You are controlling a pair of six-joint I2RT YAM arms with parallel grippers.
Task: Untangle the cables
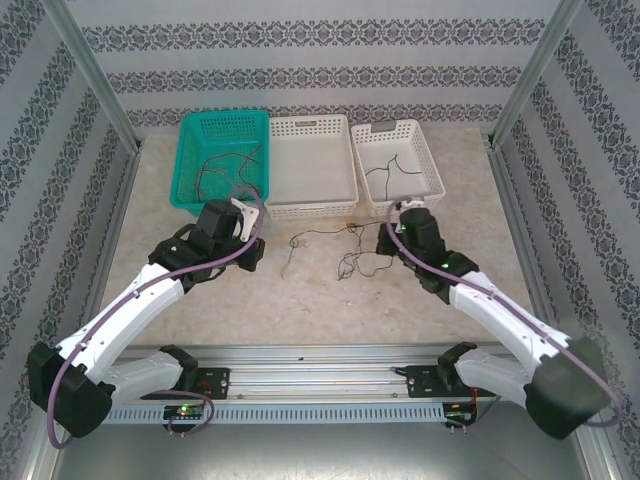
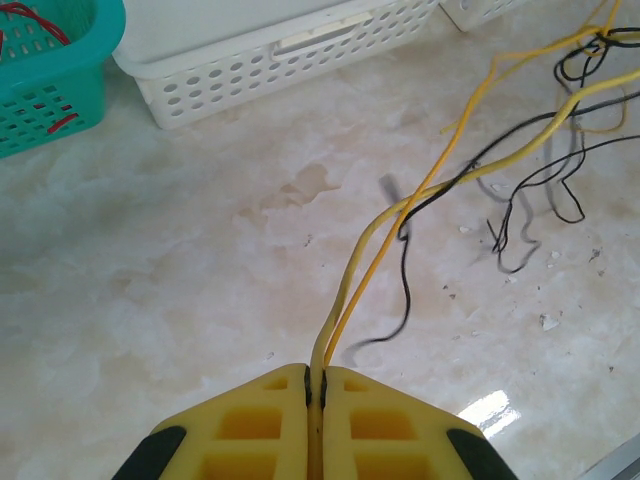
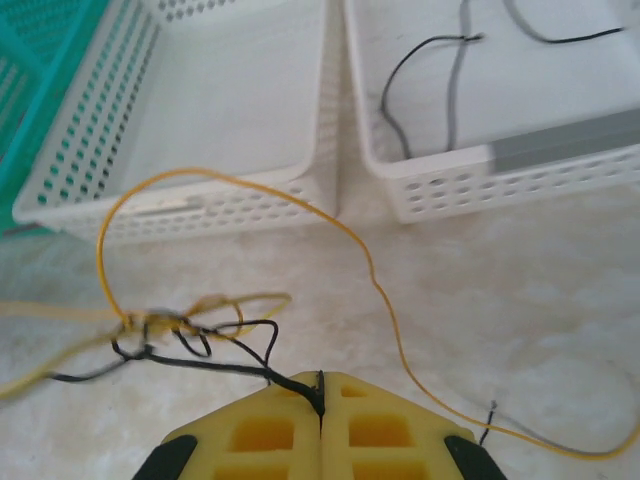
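A tangle of thin yellow and black cables (image 1: 350, 255) hangs above the marble tabletop between my two grippers. My left gripper (image 1: 260, 250) is at the tangle's left end. In the left wrist view that gripper (image 2: 316, 378) is shut on a doubled yellow cable (image 2: 400, 215), which runs up and right toward the knot (image 2: 590, 50). A black cable (image 2: 405, 290) trails beside it. My right gripper (image 1: 385, 240) is at the tangle's right end. In the right wrist view it (image 3: 320, 385) is shut on a black cable (image 3: 200, 365) leading left to the knot (image 3: 165, 325). A yellow loop (image 3: 340, 230) arcs above.
Three baskets stand in a row at the back. The teal basket (image 1: 185, 160) holds thin cables, one of them red (image 2: 30, 20). The white middle basket (image 1: 312, 165) is bare inside. The white right basket (image 1: 415, 165) holds a black cable (image 3: 400, 70).
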